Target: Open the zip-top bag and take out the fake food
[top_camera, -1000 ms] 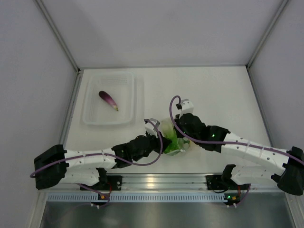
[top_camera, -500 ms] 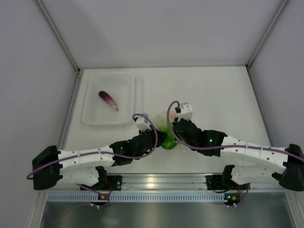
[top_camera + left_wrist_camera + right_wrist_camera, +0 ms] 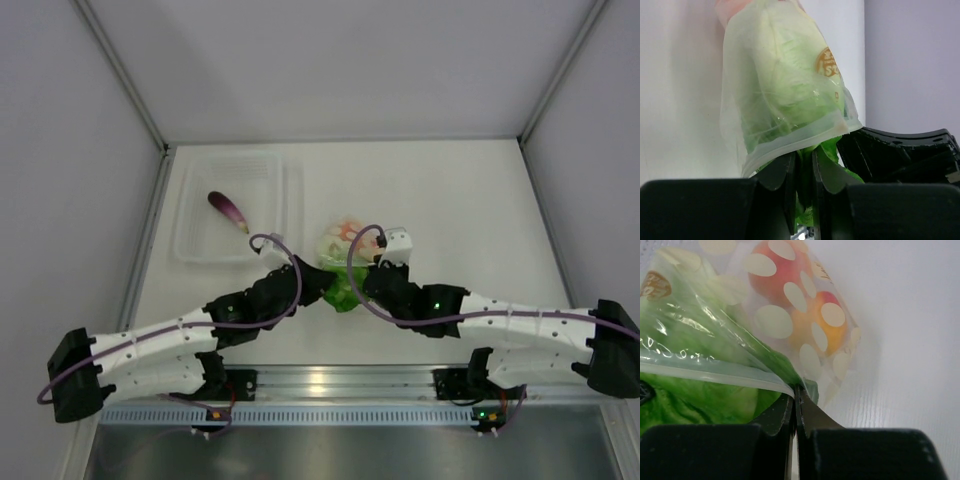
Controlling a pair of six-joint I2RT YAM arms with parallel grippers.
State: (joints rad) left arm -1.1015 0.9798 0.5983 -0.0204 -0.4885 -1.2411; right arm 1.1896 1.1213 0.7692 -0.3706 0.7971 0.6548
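The zip-top bag [image 3: 343,240], clear with white dots, lies mid-table with its mouth toward the arms. Two orange peaches [image 3: 825,325] sit in its far end. The green lettuce [image 3: 785,95] fills the near part and pokes out of the mouth [image 3: 340,295]. My left gripper [image 3: 804,167] is shut on a leaf of that lettuce at the mouth. My right gripper [image 3: 796,397] is shut on the bag's rim [image 3: 715,371]. In the top view the two grippers, left [image 3: 318,283] and right [image 3: 362,275], meet at the mouth. The purple eggplant [image 3: 228,212] lies in the tray.
A rigid clear tray [image 3: 270,170] stands at the back left of the white table. Grey walls close in the table on the left, back and right. The right gripper's black body [image 3: 900,155] sits close beside my left fingers.
The left gripper has moved up and to the left, while the right gripper has barely moved. The bag now stretches out beyond them, peaches at the far end.
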